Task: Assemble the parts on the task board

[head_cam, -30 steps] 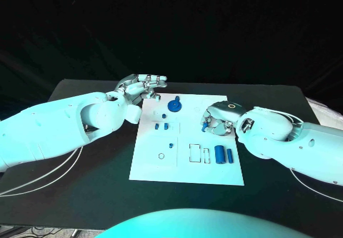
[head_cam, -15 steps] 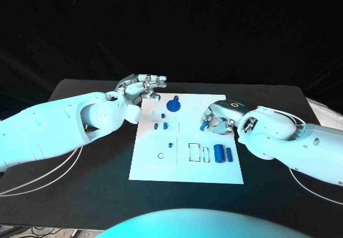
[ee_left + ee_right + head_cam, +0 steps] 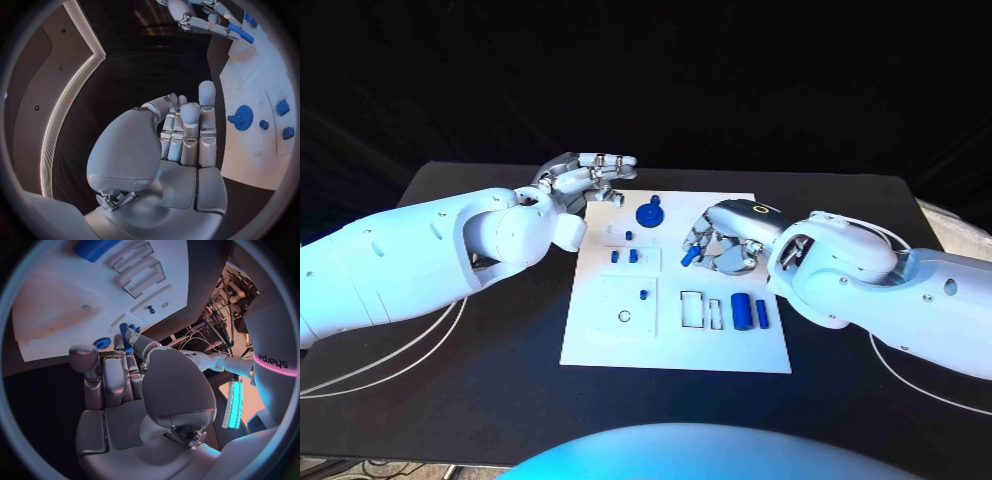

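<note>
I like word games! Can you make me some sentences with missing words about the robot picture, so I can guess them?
1. The right robot hand pinches a small ____ peg.
2. The left robot hand holds ____.
3. The parts lie on a white board on a ____ table.
4. The blue gear sits near the board's ____ edge.

Missing words: blue; nothing; black; far

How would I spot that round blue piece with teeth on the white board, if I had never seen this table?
Find the white board in the middle of the black table, then look to its far edge, just beside the left hand. The gear lies there, flat and toothed with a knob on top. It is the only round, wide blue piece; its neighbours are small pegs and blocks.
</note>
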Robot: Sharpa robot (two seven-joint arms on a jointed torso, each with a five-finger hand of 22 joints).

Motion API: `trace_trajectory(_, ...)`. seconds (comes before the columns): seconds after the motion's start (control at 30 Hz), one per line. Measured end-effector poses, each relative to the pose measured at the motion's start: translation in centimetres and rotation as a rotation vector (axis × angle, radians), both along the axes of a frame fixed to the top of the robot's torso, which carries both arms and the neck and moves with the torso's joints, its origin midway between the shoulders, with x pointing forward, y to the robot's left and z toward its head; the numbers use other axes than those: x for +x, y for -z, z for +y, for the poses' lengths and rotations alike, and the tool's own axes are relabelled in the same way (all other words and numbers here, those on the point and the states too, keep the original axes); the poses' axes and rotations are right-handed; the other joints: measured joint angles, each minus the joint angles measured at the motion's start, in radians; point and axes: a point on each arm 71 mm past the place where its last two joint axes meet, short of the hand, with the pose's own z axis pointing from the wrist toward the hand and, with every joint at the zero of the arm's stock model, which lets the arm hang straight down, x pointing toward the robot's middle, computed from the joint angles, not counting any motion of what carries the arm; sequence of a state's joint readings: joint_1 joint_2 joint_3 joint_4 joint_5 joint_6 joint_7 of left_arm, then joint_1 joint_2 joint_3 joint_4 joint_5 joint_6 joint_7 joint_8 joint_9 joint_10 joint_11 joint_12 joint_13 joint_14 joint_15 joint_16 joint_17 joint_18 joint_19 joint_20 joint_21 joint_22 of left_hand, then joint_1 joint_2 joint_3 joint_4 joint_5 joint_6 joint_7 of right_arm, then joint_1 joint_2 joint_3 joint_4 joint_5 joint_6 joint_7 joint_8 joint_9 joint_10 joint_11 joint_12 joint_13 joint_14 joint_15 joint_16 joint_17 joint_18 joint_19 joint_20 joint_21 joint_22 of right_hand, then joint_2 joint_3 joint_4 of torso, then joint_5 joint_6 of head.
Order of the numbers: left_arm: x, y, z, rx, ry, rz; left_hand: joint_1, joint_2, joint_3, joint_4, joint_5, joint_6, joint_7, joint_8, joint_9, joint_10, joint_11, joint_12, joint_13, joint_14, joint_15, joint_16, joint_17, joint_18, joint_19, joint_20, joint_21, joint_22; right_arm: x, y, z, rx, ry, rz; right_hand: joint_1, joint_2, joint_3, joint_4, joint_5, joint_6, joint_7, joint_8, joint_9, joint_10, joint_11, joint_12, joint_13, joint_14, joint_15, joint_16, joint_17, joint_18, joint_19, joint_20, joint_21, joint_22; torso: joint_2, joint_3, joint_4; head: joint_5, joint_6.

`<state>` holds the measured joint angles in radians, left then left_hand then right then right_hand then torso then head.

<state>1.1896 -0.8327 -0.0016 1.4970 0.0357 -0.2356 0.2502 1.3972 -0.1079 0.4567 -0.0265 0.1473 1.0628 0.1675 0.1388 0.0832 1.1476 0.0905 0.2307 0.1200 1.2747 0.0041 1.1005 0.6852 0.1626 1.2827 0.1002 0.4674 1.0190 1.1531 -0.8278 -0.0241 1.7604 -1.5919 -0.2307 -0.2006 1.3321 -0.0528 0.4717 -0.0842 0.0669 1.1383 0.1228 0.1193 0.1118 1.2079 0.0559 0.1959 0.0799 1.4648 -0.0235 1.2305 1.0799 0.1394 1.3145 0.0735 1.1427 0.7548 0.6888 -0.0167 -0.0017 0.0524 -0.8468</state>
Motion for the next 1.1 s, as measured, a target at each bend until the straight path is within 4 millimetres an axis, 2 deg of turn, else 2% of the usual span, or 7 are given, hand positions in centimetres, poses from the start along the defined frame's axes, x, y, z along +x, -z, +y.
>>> trace_trajectory(0.13, 0.0, 0.0, -0.1, 0.0, 0.002, 0.001, 0.0, 0.0, 0.0, 0.0, 0.0, 0.0, 0.0, 0.0, 0.0, 0.0, 0.0, 0.0, 0.0, 0.0, 0.0, 0.0, 0.0, 0.0, 0.0, 0.0, 0.0, 0.0, -0.8, 0.2, 2.4, 0.01, -0.056, 0.008, 0.0, 0.0, 0.0, 0.0, -0.002, 0.0, 0.0, 0.0, 0.0, 0.0, 0.0, 0.0, 0.0, 0.0, 0.0, 0.0, 0.0, 0.0, 0.0, 0.0, 0.0, 0.0, 0.0, -0.0005, 0.0009, 0.005, 0.0)
trace_trajectory(0.37, 0.0, 0.0, -0.3, -0.001, 0.006, 0.001, 0.0, 0.0, 0.0, 0.0, 0.0, 0.0, 0.0, 0.0, 0.0, 0.0, 0.0, 0.0, 0.0, 0.0, 0.0, 0.0, 0.0, 0.0, 0.0, 0.0, 0.0, 0.0, -1.9, 1.1, 5.1, 0.004, -0.12, 0.016, 0.0, 0.0, -0.003, 0.0, -0.002, 0.0, 0.0, 0.0, 0.001, 0.0, 0.0, 0.0, 0.0, 0.0, 0.0, 0.0, 0.0, 0.0, 0.0, 0.0, 0.0, 0.0, 0.001, -0.0006, 0.0024, 0.017, -0.003)
trace_trajectory(0.67, 0.0, 0.0, -0.4, -0.002, 0.009, 0.002, 0.0, 0.0, 0.0, 0.0, 0.0, 0.0, 0.0, 0.0, 0.0, 0.0, 0.0, 0.0, 0.0, 0.0, 0.0, 0.0, 0.0, 0.0, 0.0, 0.0, 0.0, 0.0, -2.6, 2.6, 7.2, -0.02, -0.166, 0.03, -0.003, 0.003, -0.001, 0.004, -0.004, -0.001, 0.001, -0.003, 0.001, 0.001, 0.001, 0.0, 0.0, 0.0, 0.0, 0.0, -0.001, 0.0, 0.0, 0.0, 0.0, 0.0, 0.002, -0.0002, 0.0012, 0.027, -0.009)
trace_trajectory(1.1, 0.0, 0.0, -0.6, -0.003, 0.012, 0.002, 0.0, 0.0, 0.0, 0.0, 0.0, 0.0, 0.0, 0.0, 0.0, 0.0, 0.0, 0.0, 0.0, 0.0, 0.0, 0.0, 0.0, 0.0, 0.0, 0.0, 0.0, 0.0, -3.3, 3.9, 8.6, -0.043, -0.2, 0.057, -0.006, 0.005, -0.001, 0.004, -0.001, 0.002, -0.002, 0.0, 0.001, 0.001, 0.001, 0.0, 0.0, 0.0, 0.0, 0.0, -0.003, 0.0, 0.0, 0.0, 0.0, -0.001, 0.002, 0.0009, 0.001, 0.038, -0.018)
